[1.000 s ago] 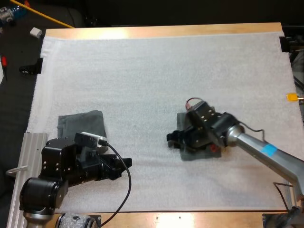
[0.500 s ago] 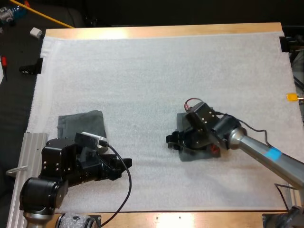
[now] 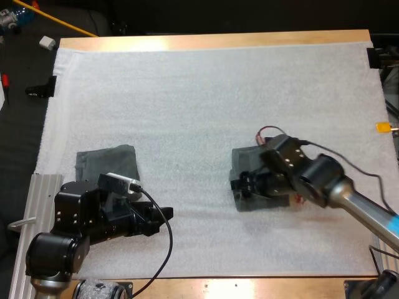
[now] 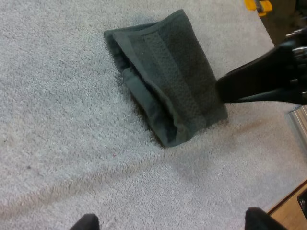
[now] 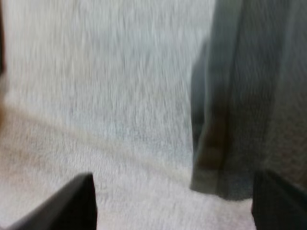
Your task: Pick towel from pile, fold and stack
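My left gripper (image 3: 161, 216) sits low in the lower left of the high view, over the white mat (image 3: 199, 93). Its fingers (image 4: 87, 222) are released: the two black tips stand wide apart with only bare mat between them, and they grasp nothing. Just behind my left arm, at the left of the frame, a dark grey-green towel (image 3: 106, 163) lies flat on the mat as a neat square, partly covered by the arm's body.

The folded towel (image 3: 244, 163) lies right of centre in the high view, on the mat and well apart from the first one. My left wrist camera looks across at it: a thick, doubled-over bundle with its layered edges showing at the end nearer to me.

My right gripper (image 3: 240, 185) comes in from the right edge of the frame and hangs low over this folded towel's middle and right part, covering much of it. Its fingers (image 5: 79, 203) are spread too, holding nothing. One tip is over bare mat, the other at the towel's edge, and the towel's corner lies between them. From my left wrist camera the right arm's dark body appears right at the towel's far side.

The wooden table (image 3: 212, 41) shows as a strip along the top of the mat.
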Controlling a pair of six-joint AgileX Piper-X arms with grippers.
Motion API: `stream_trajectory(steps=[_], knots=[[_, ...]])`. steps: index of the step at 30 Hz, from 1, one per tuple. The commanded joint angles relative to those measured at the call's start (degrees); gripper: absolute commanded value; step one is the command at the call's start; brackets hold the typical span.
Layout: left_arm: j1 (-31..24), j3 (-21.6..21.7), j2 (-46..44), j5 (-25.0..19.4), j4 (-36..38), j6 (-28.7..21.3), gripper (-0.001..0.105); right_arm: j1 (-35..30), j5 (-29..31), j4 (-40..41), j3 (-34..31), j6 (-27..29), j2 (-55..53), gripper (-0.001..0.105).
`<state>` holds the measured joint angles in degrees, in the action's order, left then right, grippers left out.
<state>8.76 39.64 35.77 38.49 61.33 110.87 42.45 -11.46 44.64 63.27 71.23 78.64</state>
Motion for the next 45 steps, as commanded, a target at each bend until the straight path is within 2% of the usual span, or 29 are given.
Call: stream_trajectory(steps=[1,9,11,15,24,27,30,34,36,45], knots=[[0.3,0.1,-0.2,0.6,-0.2,-0.3,0.059,0.1,3.6,5.6,0.3,2.5,-5.9,0.066],[0.3,0.1,0.0,0.7,-0.5,-0.2,0.059,0.4,8.6,13.8,0.5,3.6,-19.4,0.066],[0.1,0.2,-0.1,0.4,-0.3,-0.3,0.059,0.2,7.6,12.2,0.3,3.4,-19.0,0.065],[0.1,0.2,0.0,0.3,-0.6,-0.2,0.059,0.2,8.4,14.6,0.4,3.4,-25.2,0.065],[0.3,0.3,0.5,0.1,-1.9,0.0,0.059,0.2,14.8,21.4,0.3,3.7,-35.0,0.065],[0.3,0.3,0.9,0.0,-3.4,0.9,0.062,0.1,15.4,22.0,0.3,3.8,-36.0,0.065],[0.5,0.3,2.1,0.2,-6.3,3.2,0.071,0.2,15.8,22.2,0.4,4.2,-35.7,0.065],[2.6,0.3,5.7,0.1,-11.5,7.1,0.072,0.2,16.2,22.3,0.4,4.3,-35.2,0.064],[2.5,0.1,5.5,0.3,-10.1,5.7,0.072,0.3,16.1,21.8,0.2,3.8,-35.5,0.065],[13.5,0.0,20.1,-2.2,-27.4,15.5,0.072,0.3,15.9,22.5,0.1,3.5,-35.5,0.065]])
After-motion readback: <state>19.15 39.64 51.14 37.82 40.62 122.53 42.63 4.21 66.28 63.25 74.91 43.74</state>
